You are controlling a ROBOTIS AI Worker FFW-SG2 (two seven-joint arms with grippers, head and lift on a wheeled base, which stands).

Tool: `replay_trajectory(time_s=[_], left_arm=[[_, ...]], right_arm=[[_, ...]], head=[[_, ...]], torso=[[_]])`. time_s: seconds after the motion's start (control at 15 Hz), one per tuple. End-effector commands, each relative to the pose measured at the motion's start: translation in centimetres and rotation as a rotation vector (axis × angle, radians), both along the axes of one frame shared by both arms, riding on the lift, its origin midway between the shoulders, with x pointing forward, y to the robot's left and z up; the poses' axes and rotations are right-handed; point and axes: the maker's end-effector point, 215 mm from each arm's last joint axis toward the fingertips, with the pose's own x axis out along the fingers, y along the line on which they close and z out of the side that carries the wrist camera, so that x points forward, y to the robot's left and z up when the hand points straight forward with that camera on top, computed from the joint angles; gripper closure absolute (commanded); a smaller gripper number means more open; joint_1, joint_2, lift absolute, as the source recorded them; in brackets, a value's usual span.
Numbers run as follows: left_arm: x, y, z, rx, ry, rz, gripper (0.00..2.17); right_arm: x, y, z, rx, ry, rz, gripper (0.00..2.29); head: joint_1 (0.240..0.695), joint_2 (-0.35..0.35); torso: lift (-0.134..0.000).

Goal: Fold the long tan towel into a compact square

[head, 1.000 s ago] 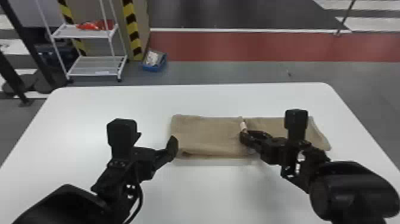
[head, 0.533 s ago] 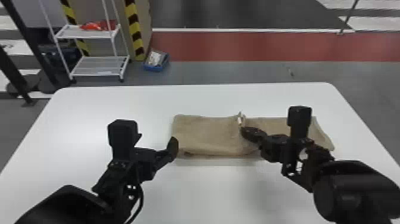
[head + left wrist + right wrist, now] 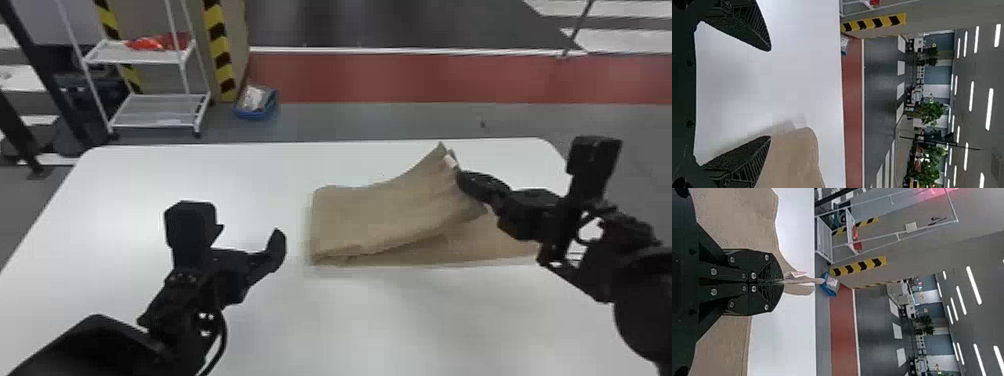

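Right claw point(image 3: 461, 177) clamped on tan towel point(image 3: 380, 215), one end raised

Left claw point(image 3: 277, 247) gapes wide over the worktop point(image 3: 125, 200), near the towel's folded edge. Right claw's grip masks the pinched cloth; the right arm point(image 3: 645, 300) covers part of the lower layer.

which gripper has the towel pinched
The right gripper: its fingers are shut on the lifted end of the towel, while the left gripper is open and empty.
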Motion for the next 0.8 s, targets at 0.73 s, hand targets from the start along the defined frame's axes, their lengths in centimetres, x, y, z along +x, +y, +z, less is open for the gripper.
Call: replay_trajectory(time_s=[0.73], left_arm=[[0.4, 0.3, 0.3, 0.005, 0.000, 0.013, 0.09]], right_arm=[[-1.7, -12.3, -3.9, 0.017, 0.058, -0.128, 1.36]], head=[[0.695, -0.165]], torso=[[-0.125]])
